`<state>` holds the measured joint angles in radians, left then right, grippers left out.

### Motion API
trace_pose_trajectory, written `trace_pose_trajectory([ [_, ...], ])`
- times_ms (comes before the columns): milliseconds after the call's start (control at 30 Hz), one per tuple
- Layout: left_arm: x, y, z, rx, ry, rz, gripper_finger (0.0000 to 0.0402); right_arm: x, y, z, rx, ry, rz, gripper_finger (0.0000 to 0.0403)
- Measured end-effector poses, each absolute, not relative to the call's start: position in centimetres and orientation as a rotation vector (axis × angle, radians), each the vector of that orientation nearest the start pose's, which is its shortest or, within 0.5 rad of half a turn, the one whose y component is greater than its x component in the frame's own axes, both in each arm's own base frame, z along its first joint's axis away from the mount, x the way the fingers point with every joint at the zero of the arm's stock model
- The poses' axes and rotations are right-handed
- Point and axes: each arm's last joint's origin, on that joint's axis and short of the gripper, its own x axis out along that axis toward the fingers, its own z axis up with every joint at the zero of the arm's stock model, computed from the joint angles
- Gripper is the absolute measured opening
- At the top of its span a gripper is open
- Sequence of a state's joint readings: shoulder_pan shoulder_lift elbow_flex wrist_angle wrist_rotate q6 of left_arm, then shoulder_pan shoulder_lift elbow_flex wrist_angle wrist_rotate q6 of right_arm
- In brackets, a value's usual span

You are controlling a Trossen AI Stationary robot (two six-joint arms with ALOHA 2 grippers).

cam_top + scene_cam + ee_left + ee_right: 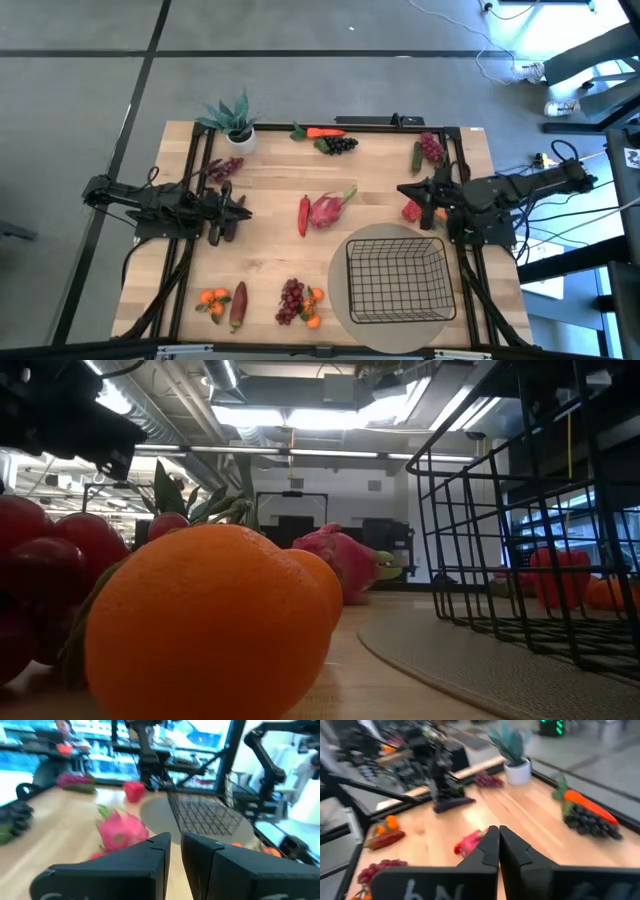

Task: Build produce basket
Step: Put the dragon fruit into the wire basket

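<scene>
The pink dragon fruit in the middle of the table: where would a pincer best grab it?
Probably across the plump pink body of the pink scaly dragon fruit, coming straight down from above. It lies flat on the wooden table, green leafy tip pointing toward the far-right side; the slim red pepper crowds its left, so closing across its narrower width looks safest.

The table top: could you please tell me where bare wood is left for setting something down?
Bare wood lies between the potted plant and the dragon fruit, and between the left end effector and the grapes. It is crowded around the basket on its mat.
</scene>
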<state>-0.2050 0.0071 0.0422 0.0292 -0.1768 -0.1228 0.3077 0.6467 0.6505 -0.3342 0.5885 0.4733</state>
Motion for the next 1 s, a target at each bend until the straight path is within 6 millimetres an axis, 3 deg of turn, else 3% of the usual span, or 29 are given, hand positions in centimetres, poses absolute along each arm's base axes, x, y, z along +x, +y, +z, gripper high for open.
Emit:
trace_pose_trajectory([
  [267,8.5,-0.8,21.4,-0.151,-0.126,0.106,0.0037,16.9,2.6,32.6,0.469,0.414,-0.538,0.0],
  [500,8.2,-0.5,24.7,-0.1,0.071,0.23,0.0037,19.1,1.3,34.6,0.527,0.549,-0.514,0.0],
  [733,9.7,-0.4,26.8,-0.181,0.27,0.349,0.0037,20.7,-0.3,34.3,0.596,0.655,-0.411,0.0011],
  [1000,11.2,-0.2,27.9,-0.234,0.395,0.401,0.0037,22.6,-1.0,33.3,0.446,0.717,-0.314,0.0098],
])
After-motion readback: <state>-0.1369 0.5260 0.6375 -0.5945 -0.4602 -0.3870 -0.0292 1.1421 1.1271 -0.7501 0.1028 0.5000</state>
